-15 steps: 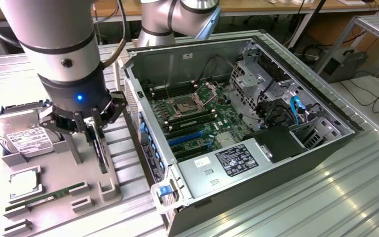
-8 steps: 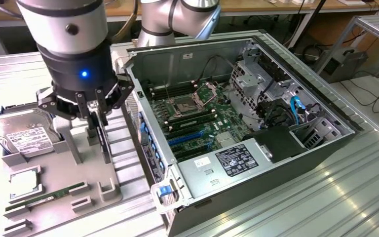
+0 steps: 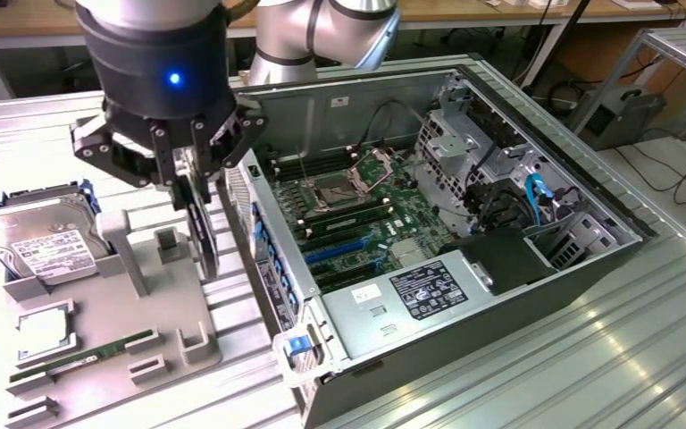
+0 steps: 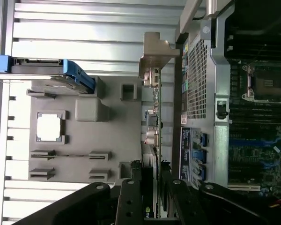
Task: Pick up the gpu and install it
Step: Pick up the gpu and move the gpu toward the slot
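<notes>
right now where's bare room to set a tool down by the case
Bare: ribbed table on the exterior view's right of the case; also the table strip behind the hard drive. Crowded: the tray, and between tray and case, where the gripper holds the gpu.

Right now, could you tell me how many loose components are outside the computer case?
4: hard drive, processor and memory stick on the grey tray, gpu in the tool. The tool may hide others.

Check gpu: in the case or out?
Out: gpu is held on edge in the gripper at the gray tray, beside the case.
</notes>
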Available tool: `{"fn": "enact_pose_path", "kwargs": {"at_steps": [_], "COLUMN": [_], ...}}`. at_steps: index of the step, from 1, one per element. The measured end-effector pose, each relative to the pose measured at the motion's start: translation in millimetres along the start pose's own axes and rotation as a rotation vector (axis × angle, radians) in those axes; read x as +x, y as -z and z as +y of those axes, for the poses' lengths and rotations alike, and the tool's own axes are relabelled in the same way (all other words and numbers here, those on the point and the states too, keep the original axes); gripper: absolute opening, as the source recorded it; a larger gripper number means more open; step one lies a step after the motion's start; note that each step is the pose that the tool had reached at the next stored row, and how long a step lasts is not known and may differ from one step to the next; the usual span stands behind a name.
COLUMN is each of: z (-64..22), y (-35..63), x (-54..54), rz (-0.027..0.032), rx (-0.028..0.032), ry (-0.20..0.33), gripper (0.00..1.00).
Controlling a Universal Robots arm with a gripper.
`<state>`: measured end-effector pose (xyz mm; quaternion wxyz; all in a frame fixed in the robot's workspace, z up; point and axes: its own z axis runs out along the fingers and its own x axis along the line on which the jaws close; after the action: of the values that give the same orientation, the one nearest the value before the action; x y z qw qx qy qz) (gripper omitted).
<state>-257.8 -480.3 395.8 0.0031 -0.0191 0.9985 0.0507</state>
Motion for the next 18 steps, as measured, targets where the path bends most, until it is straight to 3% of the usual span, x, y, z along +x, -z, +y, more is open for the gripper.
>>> {"fn": "enact_pose_path", "kwargs": {"at_steps": [3, 9, 13, 18], "z": [-2.8, -4.0, -4.8, -5.7], "y": [20.0, 42.0, 45.7, 45.5], "x": [-12.5, -40.9, -65.5, -90.1], "rz": [0.0070, 0.0263, 0.0330, 0.0343], "rx": [-0.0031, -0.0075, -0.0090, -0.0092], "ry": [-0.001, -0.003, -0.004, -0.003], "gripper": [0.26, 0.26, 0.26, 0.26]}}
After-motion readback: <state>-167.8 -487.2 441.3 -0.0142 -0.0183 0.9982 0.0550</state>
